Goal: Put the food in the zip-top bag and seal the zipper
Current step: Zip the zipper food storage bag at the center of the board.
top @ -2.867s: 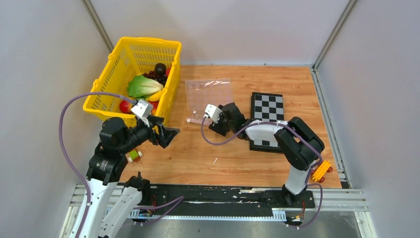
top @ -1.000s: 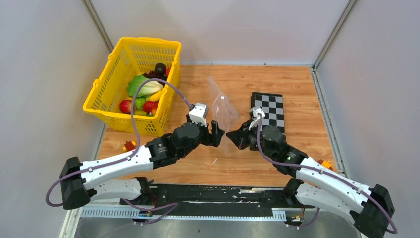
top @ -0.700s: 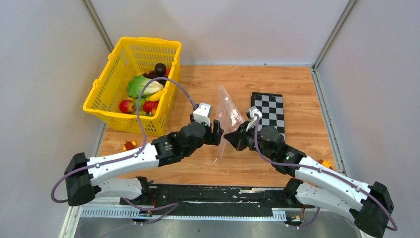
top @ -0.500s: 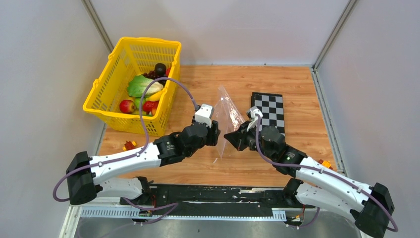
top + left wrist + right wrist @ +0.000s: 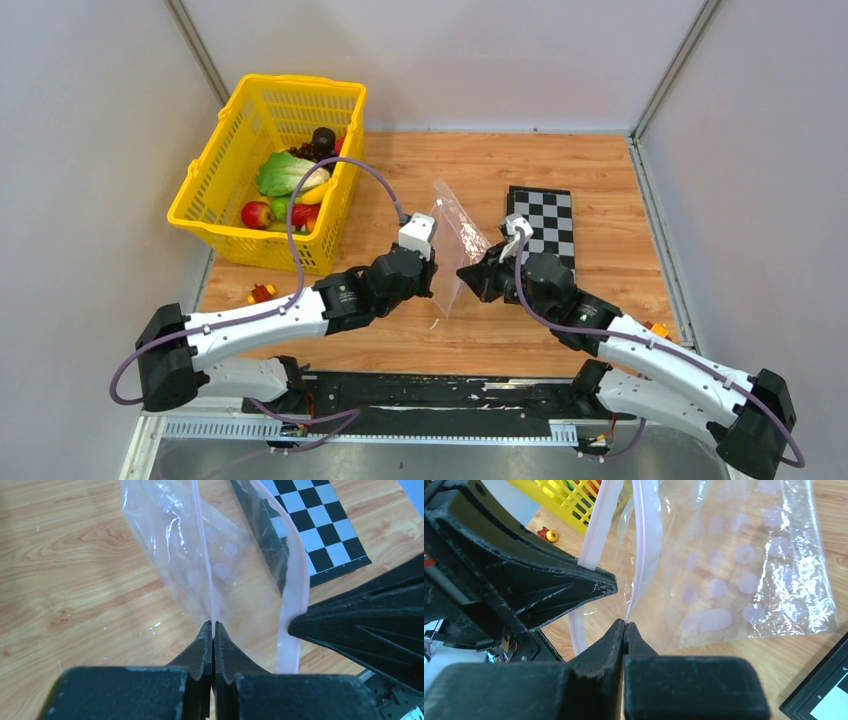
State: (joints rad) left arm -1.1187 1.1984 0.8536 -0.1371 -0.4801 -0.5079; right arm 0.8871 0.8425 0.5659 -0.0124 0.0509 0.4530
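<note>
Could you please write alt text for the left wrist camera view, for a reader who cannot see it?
The left gripper is shut on one pink zipper lip of the clear zip-top bag, over the wooden table. The right gripper pinches the other lip, and a chessboard lies behind the bag.

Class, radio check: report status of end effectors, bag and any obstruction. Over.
Left end effector, right end effector: each shut on one zipper lip. Bag held up, mouth parted, empty. Food in basket; no obstruction seen.

Wooden tabletop (image 5: 590, 170) – pale grey walls (image 5: 450, 60) on three sides – metal rail (image 5: 700, 395) along near edge, even light.
</note>
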